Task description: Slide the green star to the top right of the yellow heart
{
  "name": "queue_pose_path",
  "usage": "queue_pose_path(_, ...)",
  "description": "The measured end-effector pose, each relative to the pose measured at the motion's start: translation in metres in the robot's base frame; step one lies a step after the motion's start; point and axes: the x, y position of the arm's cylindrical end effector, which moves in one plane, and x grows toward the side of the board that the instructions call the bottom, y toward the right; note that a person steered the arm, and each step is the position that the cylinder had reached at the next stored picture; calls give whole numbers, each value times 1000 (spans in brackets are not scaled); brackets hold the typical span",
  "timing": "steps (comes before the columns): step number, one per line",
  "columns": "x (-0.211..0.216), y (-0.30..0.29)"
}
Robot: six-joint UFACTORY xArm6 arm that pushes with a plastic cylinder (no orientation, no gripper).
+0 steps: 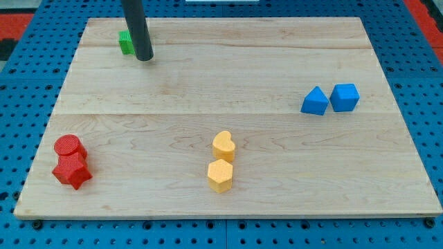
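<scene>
No pincer here: my tip touches the green star, half hidden, near the wooden worktop's top-left corner.

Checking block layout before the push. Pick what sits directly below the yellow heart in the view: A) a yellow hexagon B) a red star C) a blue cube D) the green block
A: the yellow hexagon sits just under the yellow heart, touching or nearly touching it.
</scene>
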Motion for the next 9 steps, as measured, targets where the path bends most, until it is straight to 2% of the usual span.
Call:
queue_pose_path(1,14,15)
queue_pose_path(2,51,-29)
queue_pose_path(3,51,-94)
queue_pose_path(4,49,-117)
queue_pose_path(7,48,-136)
queue_pose_path(9,29,-136)
